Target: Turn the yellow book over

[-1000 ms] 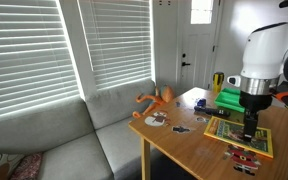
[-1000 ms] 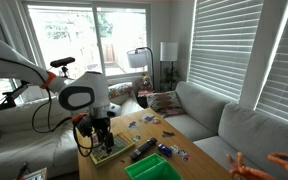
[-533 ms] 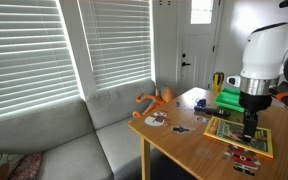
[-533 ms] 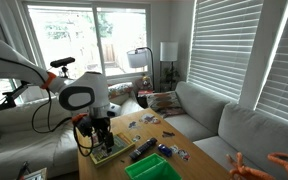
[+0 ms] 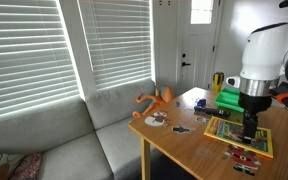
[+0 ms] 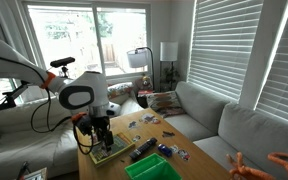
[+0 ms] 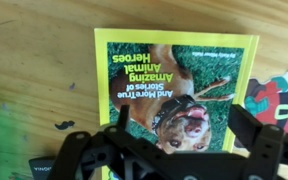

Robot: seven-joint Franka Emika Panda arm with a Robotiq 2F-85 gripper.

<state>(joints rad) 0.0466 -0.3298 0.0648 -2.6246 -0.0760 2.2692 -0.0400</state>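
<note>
Finding: the yellow book (image 7: 174, 75) lies flat on the bench (image 7: 34, 60), yellow face up. The end effector (image 7: 182, 128) hangs over its middle, fingers apart, holding nothing. Recommendation: shift to a free edge, work one finger beneath it, then lift and tip it over.

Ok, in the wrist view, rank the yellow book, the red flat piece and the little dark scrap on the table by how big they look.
1. yellow book: by far the largest.
2. red flat piece: the right edge cuts it off, so its full size is unsure.
3. dark scrap: smallest.
</note>
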